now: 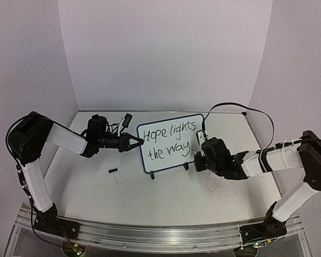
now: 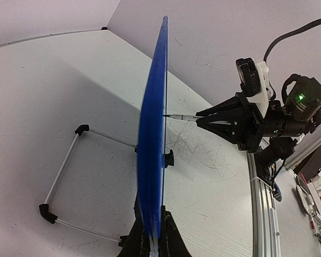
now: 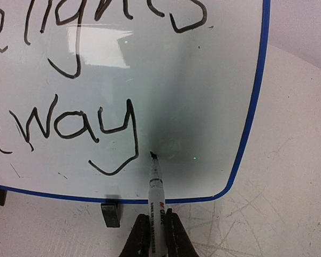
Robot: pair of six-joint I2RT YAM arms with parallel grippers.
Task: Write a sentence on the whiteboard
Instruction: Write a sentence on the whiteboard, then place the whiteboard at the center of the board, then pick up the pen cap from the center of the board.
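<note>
The whiteboard stands upright on its wire stand at mid-table and reads "Hope lights the way". My left gripper is shut on its left edge; in the left wrist view the jaws pinch the blue rim of the whiteboard, seen edge-on. My right gripper is shut on a white marker, also seen in the right wrist view. The marker's tip touches the whiteboard just right of the "y" of "way".
A small black cap lies on the table left of the board. The wire stand sticks out behind the board. A black foot sits under the board's lower rim. Walls close the back and sides.
</note>
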